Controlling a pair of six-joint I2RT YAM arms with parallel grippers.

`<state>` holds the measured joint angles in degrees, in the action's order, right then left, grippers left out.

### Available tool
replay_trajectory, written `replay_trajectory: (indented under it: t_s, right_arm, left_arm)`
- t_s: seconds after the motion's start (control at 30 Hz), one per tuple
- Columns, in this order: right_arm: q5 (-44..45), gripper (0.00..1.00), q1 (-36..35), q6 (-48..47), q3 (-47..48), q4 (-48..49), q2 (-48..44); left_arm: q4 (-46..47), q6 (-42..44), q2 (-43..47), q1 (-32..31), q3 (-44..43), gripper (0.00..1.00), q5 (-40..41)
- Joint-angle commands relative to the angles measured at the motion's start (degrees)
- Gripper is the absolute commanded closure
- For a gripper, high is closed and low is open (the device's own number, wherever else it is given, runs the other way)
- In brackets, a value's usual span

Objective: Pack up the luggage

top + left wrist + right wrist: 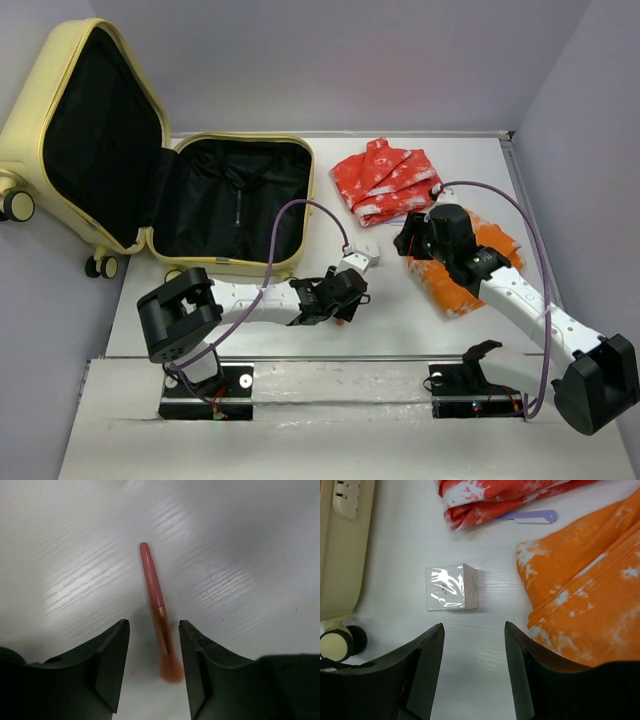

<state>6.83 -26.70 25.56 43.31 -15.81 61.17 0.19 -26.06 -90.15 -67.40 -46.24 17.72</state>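
The luggage (235, 205) is a pale yellow suitcase lying open at the far left, with black lining and its lid propped up. Its edge (340, 545) and a wheel (337, 645) show in the right wrist view. My left gripper (350, 300) is open, low over the table, with a pink makeup brush (157, 610) lying between its jaws (154, 625), bristles nearest the camera. My right gripper (412, 242) is open and empty (474, 627), just short of a small white film-wrapped box (452, 594), which also shows from above (365, 257).
A red-and-white garment (385, 180) lies at the back, also in the right wrist view (495, 497). An orange garment (470, 270) lies under my right arm (585, 590). A small purple item (532, 516) lies between the two garments.
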Motion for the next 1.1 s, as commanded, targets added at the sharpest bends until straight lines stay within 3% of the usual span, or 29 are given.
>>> replay_trajectory:
  t_s: [0.0, 0.17, 0.3, 0.4, 0.6, 0.77, 0.9, 1.0, 1.07]
  right_arm:
    - [-1.9, 0.45, -0.1, -0.7, -0.4, 1.7, -0.6]
    - [-3.8, 0.44, -0.1, -1.0, -0.4, 2.2, -0.2]
    - [-9.3, 0.38, -0.1, -3.2, 0.3, 3.0, 2.5]
    - [-12.4, 0.34, -0.1, -4.3, 1.0, 3.2, 5.1]
    - [-11.1, 0.20, -4.1, -5.7, 2.6, 3.9, 10.0]
    - [-9.5, 0.15, -7.3, -6.0, 5.9, 5.0, 15.4]
    - [-8.6, 0.13, -8.6, -6.3, 9.1, 4.8, 21.3]
    - [-4.6, 0.13, -9.2, -6.6, 11.9, 3.1, 26.0]
    - [-3.1, 0.13, -9.2, -6.4, 12.8, 3.0, 28.3]
  left_arm:
    - [1.6, 0.7, -2.8, -0.3, -2.4, 0.52, 3.1]
    - [1.7, 1.1, -6.5, -0.3, -2.8, 0.66, 2.9]
    - [2.1, 0.8, -6.2, -0.3, -2.4, 0.94, 4.3]
    - [2.1, 0.5, -2.9, -0.3, -2.0, 0.94, 6.0]
    - [-0.1, 0.4, 14.6, 1.7, -1.4, 0.94, 9.9]
    - [-4.0, 1.3, 31.6, 12.9, 0.1, 0.92, 10.9]
    - [-7.1, 0.4, 36.4, 20.1, -1.7, 0.82, 12.5]
    - [-10.4, 0.5, 35.5, 24.8, -4.5, 0.80, 18.2]
    - [-9.6, 0.1, 33.2, 28.7, -5.4, 0.73, 16.2]
